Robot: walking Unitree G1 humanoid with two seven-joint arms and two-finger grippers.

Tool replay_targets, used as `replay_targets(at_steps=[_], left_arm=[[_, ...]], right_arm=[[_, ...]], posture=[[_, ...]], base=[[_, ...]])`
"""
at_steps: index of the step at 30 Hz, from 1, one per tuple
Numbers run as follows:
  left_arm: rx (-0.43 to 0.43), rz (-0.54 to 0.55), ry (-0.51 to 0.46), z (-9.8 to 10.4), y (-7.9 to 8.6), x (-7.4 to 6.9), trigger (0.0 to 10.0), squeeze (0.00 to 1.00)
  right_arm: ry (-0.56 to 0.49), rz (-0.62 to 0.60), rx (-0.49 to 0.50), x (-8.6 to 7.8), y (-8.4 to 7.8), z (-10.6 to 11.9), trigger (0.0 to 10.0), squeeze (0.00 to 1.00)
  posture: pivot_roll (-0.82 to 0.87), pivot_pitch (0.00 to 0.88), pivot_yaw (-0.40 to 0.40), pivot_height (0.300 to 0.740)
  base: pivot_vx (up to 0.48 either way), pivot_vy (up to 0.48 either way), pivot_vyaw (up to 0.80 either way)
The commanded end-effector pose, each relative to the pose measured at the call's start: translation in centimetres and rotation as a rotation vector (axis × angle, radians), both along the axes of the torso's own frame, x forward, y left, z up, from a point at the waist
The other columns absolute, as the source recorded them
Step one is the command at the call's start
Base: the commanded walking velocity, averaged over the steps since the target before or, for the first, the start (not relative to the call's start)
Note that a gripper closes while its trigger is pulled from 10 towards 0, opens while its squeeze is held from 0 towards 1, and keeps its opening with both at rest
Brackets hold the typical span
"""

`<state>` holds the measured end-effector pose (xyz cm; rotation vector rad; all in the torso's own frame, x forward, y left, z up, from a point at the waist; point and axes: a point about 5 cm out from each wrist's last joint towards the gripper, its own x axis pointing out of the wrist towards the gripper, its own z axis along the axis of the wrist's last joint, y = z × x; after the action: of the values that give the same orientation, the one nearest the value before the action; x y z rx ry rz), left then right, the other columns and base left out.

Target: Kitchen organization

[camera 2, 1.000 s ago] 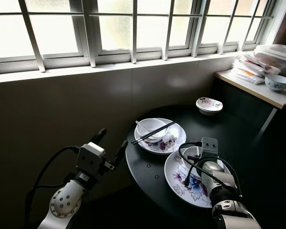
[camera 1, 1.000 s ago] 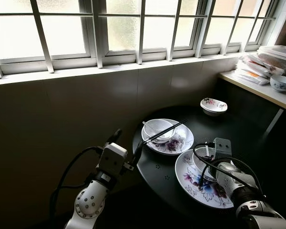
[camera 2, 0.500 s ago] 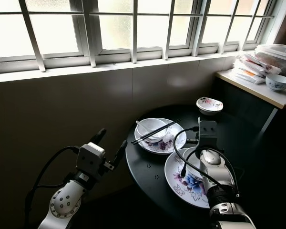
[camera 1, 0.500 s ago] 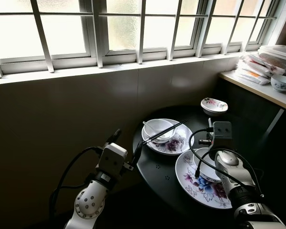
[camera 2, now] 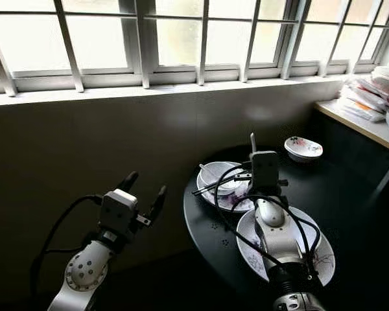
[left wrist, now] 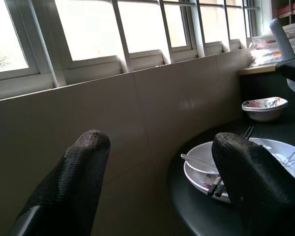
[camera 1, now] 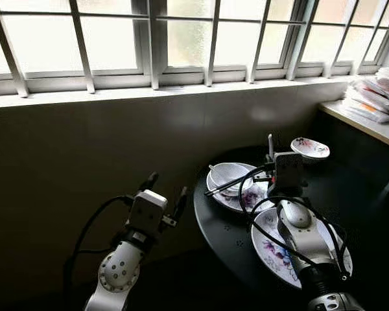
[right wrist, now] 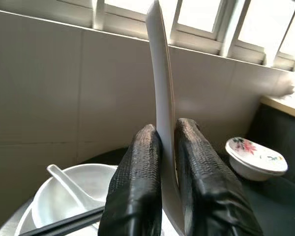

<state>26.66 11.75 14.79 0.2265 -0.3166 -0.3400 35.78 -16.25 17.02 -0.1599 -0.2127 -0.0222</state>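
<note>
Since a second ago the right gripper (right wrist: 160,147) has lifted a white spoon (right wrist: 160,73), jaws clamped on it, above the table (camera 1: 227,233); left gripper (left wrist: 157,167) idles agape, dishes remain unsorted.

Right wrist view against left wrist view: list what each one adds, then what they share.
Right wrist view: the right gripper with its fingers shut on a white spoon that stands upright between them.

Left wrist view: the left gripper open, holding nothing, in front of the tiled wall beside the dark round table, plus the flowered plate under the bowl.

Both: the white bowl with a second spoon inside it and black chopsticks laid across, the small flowered bowl farther back, and the barred window.
</note>
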Motion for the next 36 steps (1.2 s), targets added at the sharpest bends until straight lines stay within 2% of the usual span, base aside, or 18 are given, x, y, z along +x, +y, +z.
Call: replay_targets(at_steps=[1, 3, 10, 36], left_arm=[[0.004, 0.005, 0.017, -0.3, 0.2, 0.1, 10.0, 0.0], [0.002, 0.008, 0.014, -0.2, 0.3, 0.1, 10.0, 0.0], [-0.006, 0.013, 0.012, -0.2, 0.3, 0.2, 10.0, 0.0], [-0.016, 0.009, -0.029, 0.3, 0.4, 0.3, 10.0, 0.0]], right_arm=[[-0.081, 0.037, -0.023, -0.2, 0.9, 1.4, 0.0, 0.0], [-0.113, 0.063, -0.05, -0.4, 1.5, 1.8, 0.0, 0.0], [-0.128, 0.083, -0.059, -0.7, 2.1, 1.8, 0.0, 0.0], [-0.131, 0.1, -0.064, -1.4, 2.8, 1.4, 0.0, 0.0]], posture=[[0.07, 0.0, -0.082, 0.74], [0.07, 0.0, -0.083, 0.74], [0.07, 0.0, -0.083, 0.74], [0.06, 0.0, -0.071, 0.74]], base=[[0.0, 0.48, 0.8], [0.0, 0.48, 0.8], [0.0, 0.421, 0.8], [0.0, 0.0, 0.8]])
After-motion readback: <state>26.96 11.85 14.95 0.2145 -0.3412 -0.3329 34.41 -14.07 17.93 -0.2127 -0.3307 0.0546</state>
